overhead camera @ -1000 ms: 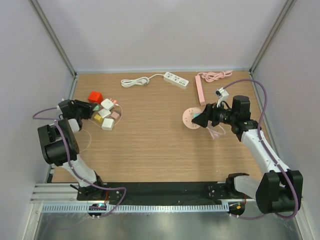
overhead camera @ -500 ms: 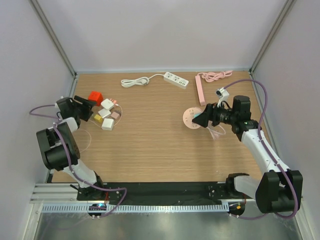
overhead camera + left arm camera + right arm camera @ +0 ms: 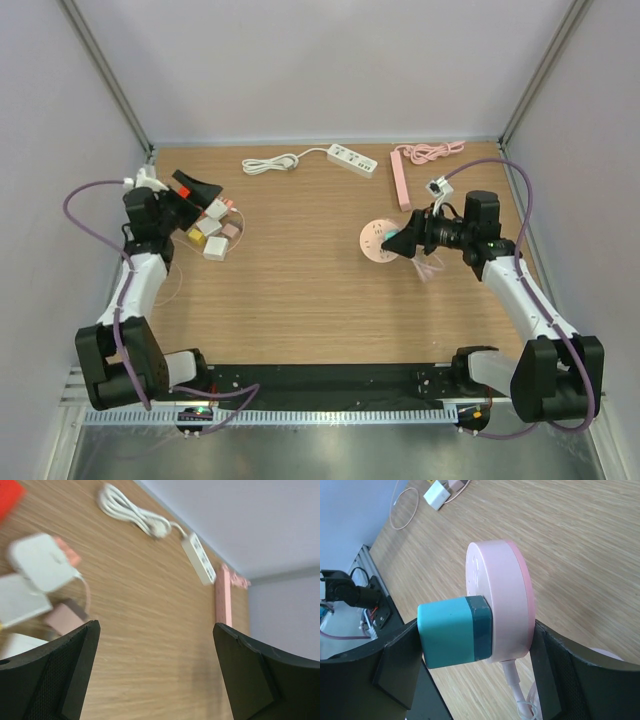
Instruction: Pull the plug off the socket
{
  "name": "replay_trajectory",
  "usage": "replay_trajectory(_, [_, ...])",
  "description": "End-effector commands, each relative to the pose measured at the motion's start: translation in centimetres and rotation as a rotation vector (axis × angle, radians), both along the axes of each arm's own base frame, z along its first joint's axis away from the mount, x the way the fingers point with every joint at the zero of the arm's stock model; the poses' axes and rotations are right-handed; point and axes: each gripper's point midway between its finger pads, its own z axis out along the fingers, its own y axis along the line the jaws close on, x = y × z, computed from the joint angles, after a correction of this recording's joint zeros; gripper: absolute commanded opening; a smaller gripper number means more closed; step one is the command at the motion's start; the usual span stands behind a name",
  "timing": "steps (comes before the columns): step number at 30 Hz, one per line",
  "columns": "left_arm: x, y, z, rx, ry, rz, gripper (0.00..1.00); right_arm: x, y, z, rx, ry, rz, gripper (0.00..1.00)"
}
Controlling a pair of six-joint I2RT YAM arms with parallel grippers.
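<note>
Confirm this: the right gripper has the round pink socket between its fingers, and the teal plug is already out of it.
Wrong on the plug. The teal plug sits pushed into the round pink socket, not out of it, as the right wrist view shows. The right gripper does have the socket between its fingers.

Place: robot lab test cell | Seen: I am bolted to a black base plate (image 3: pixel 330 378) on a wood-grain bench (image 3: pixel 300 290) | plain pale panel walls (image 3: pixel 330 70) in aluminium frame posts (image 3: pixel 105 70) | slotted white cable duct (image 3: pixel 330 415) along the near edge
</note>
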Motion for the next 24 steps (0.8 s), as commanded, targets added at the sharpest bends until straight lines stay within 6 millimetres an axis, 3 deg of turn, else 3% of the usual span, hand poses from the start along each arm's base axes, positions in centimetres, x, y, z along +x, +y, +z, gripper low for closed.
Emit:
replay_trajectory(1, [-2.5, -7.2, 0.5, 0.027, -0.031, -0.252, 1.00, 0.2, 1.1, 4.3, 0.060, -0.165, 0.120, 0.01])
replay_trajectory(3, [-3.6, -9.7, 0.6, 0.039, -0.045, -0.331, 1.00, 0.0, 1.3, 4.3, 0.071, -0.162, 0.140, 0.01])
replay_trajectory(4, [-4.6, -12.3, 0.9, 0.048, -0.064, -0.412, 1.00, -0.1, 1.4, 4.4, 0.076, -0.164, 0.148, 0.01])
replay_trajectory(15, [-11.3, -26.0, 0.8, -0.006, -0.138, -0.808, 1.00, -2.2, 3.5, 4.5, 0.136, -0.159, 0.302, 0.01])
replay_trajectory(20, [-12.8, -30.8, 0.6, 0.001, -0.161, -0.937, 1.00, -2.7, 4.2, 4.3, 0.150, -0.141, 0.344, 0.01])
replay_trajectory(21, [-13.4, -31.8, -0.1, 0.012, -0.151, -0.970, 1.00, -2.8, 4.3, 4.4, 0.151, -0.145, 0.352, 0.01])
replay_trajectory(24, [-14.0, -33.5, -0.4, 0.021, -0.158, -1.027, 1.00, -3.0, 4.5, 4.3, 0.155, -0.138, 0.362, 0.01])
